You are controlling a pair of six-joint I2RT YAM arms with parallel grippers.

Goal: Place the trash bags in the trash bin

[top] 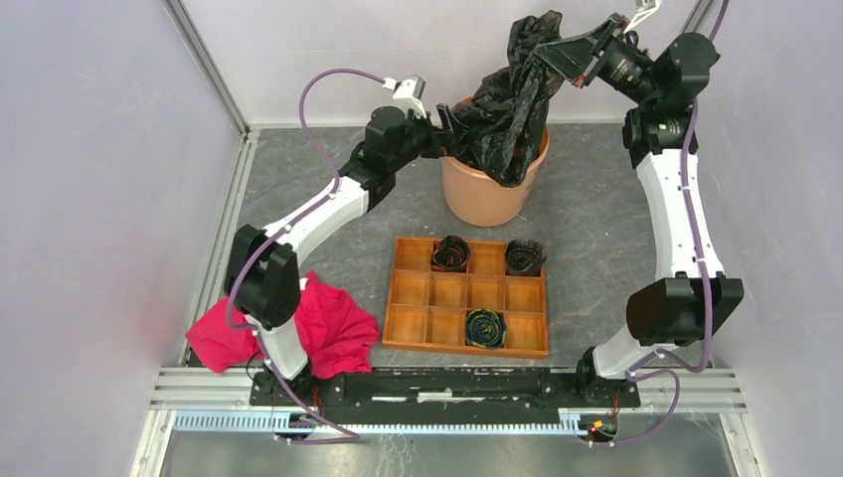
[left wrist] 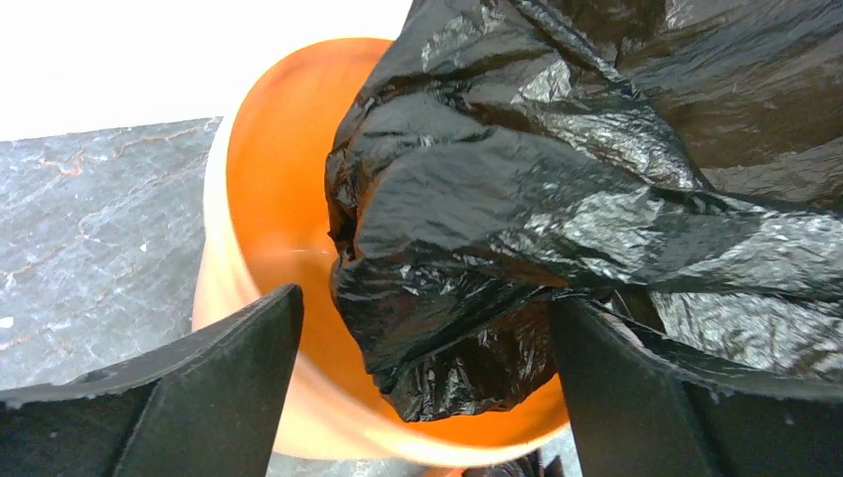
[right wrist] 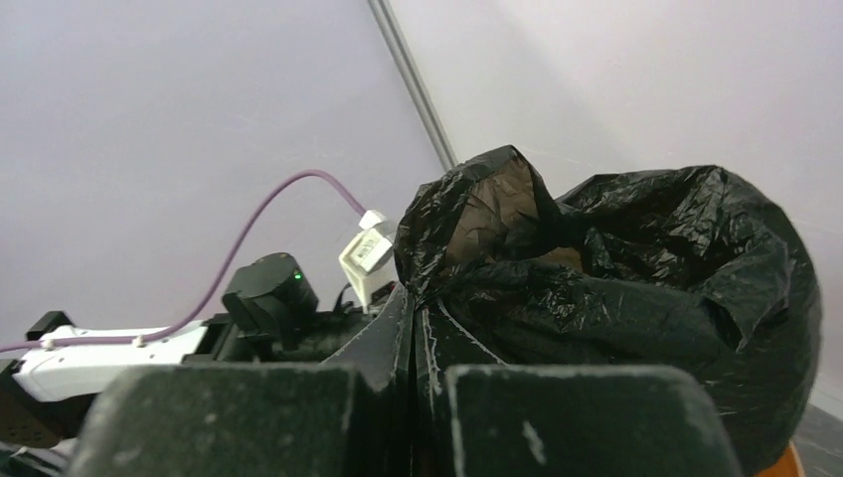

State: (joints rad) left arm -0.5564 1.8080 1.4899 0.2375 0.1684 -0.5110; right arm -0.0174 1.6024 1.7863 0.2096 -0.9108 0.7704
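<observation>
Top view: right tool (top: 550,62) pinched shut on the top of the trash bag (top: 509,114), holding it high over the trash bin (top: 485,199); lower part is in the bin, some film draped over the near rim. Left tool (top: 443,131) at the left rim, jaws apart. We'd worry that pulling right drags the bag out or tips the bin on the table (top: 596,199). Left wrist: jaws wide, bag bulging between them, nothing clamped; closing here could catch the rim. Right wrist: tool closed tight on film; thin plastic may tear or slip.

Glossy crinkled plastic bag (left wrist: 517,219), smooth bin (left wrist: 268,199)
</observation>
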